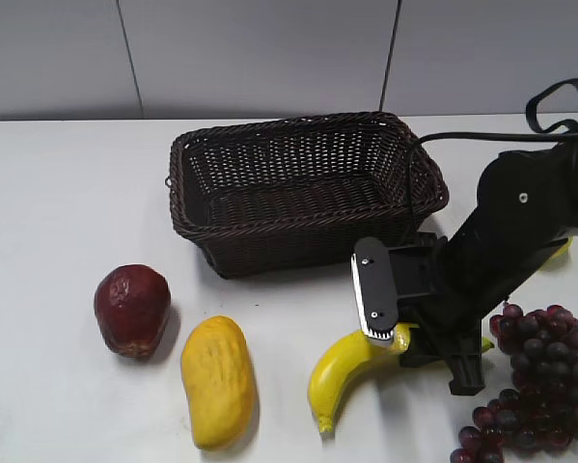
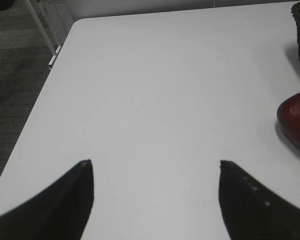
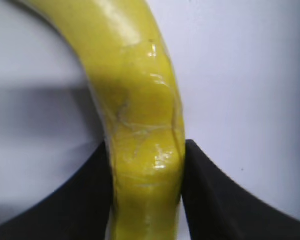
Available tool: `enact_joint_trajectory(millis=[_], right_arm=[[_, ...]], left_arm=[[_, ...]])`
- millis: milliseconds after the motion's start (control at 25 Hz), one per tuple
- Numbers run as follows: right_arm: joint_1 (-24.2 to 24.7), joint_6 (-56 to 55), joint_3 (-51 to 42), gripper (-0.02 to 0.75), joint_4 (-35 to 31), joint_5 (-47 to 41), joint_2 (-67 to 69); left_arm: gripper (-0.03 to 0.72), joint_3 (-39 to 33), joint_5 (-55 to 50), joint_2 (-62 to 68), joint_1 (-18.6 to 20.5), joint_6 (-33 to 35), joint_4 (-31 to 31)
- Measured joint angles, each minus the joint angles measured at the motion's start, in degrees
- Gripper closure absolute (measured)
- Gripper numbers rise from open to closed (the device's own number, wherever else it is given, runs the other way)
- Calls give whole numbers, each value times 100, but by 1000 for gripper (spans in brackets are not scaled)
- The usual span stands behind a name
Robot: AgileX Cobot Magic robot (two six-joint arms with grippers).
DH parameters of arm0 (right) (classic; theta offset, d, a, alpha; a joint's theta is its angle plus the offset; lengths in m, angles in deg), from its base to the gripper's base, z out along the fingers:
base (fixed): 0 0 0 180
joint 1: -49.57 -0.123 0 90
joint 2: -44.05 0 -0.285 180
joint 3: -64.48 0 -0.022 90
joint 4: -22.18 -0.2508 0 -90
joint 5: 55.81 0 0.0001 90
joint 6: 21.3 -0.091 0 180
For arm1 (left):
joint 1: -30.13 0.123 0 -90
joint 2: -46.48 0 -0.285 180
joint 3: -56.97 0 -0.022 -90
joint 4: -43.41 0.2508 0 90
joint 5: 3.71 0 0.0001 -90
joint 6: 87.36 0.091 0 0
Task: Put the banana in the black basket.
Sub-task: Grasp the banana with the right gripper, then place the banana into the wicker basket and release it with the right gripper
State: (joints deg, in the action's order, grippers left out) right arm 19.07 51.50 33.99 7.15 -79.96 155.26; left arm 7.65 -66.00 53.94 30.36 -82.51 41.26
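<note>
The banana lies on the white table in front of the black basket, curved and bright yellow. My right gripper is down at its right end. In the right wrist view both black fingers press against the banana, so my right gripper is shut on it. The basket stands empty at the back middle. My left gripper is open and empty over bare table at the far left; it does not show in the exterior view.
A thick yellow-orange mango-like fruit lies left of the banana. A dark red fruit sits further left and shows in the left wrist view. Purple grapes lie at the right front. Another yellow fruit peeks out behind the right arm.
</note>
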Motion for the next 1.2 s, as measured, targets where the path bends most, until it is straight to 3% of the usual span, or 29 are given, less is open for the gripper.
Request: enact_joint_trajectory(millis=[640,920,1200], right_arm=[[0,-41,19,433,0,-329,-1335],[0,-48,464,433,165,-319,-1394],[0,-53,1067,433,373,329,-1394]], left_arm=[[111,0,0,0,0,0,0],[111,0,0,0,0,0,0],[111,0,0,0,0,0,0]])
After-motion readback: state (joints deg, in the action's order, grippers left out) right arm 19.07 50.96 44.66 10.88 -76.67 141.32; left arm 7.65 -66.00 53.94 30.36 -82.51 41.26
